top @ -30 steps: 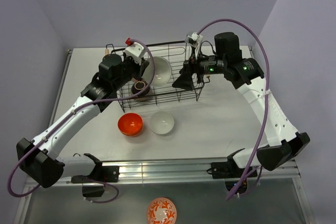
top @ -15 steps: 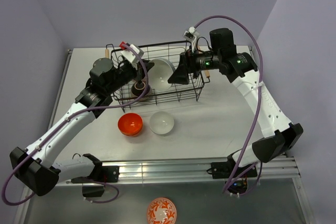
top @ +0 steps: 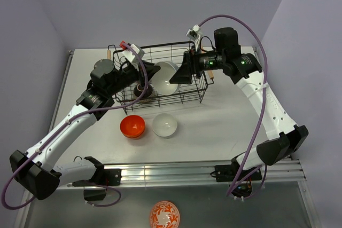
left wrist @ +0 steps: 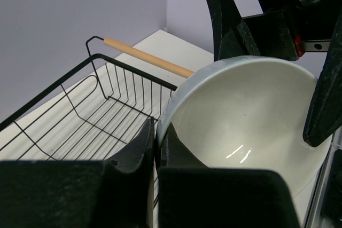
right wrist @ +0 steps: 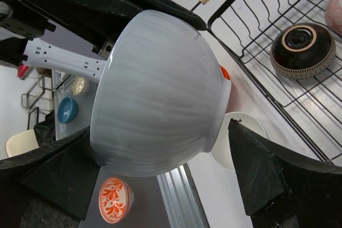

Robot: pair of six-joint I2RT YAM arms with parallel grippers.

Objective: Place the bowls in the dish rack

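The left tool (left wrist: 156,143) is pinched nearly closed on the rim of a white bowl (left wrist: 251,116), one finger inside the lip and one outside. The bowl hangs tipped on its side, its hollow facing back toward the left tool, just above the dish rack (top: 192,95). One of the rack's wooden handles (left wrist: 147,57) lies beyond the left tool's fingertips.

The right tool (top: 179,76) is spread as wide as it goes and holds nothing. In the right wrist view, the white bowl's streaked outer wall lies between its two fingers (right wrist: 262,169), foot end toward that tool. Whether either finger touches the bowl cannot be told.

Under the left tool, on the rack's wire bottom, a dark patterned bowl (right wrist: 302,50) rests upside down. On the desk (top: 224,116), on the near side of the rack and well apart from both tools, an orange bowl (top: 132,125) and another white bowl (top: 164,125) sit upright side by side. An orange-and-white patterned bowl (top: 164,214) sits off the desk, nearer than the arm bases.
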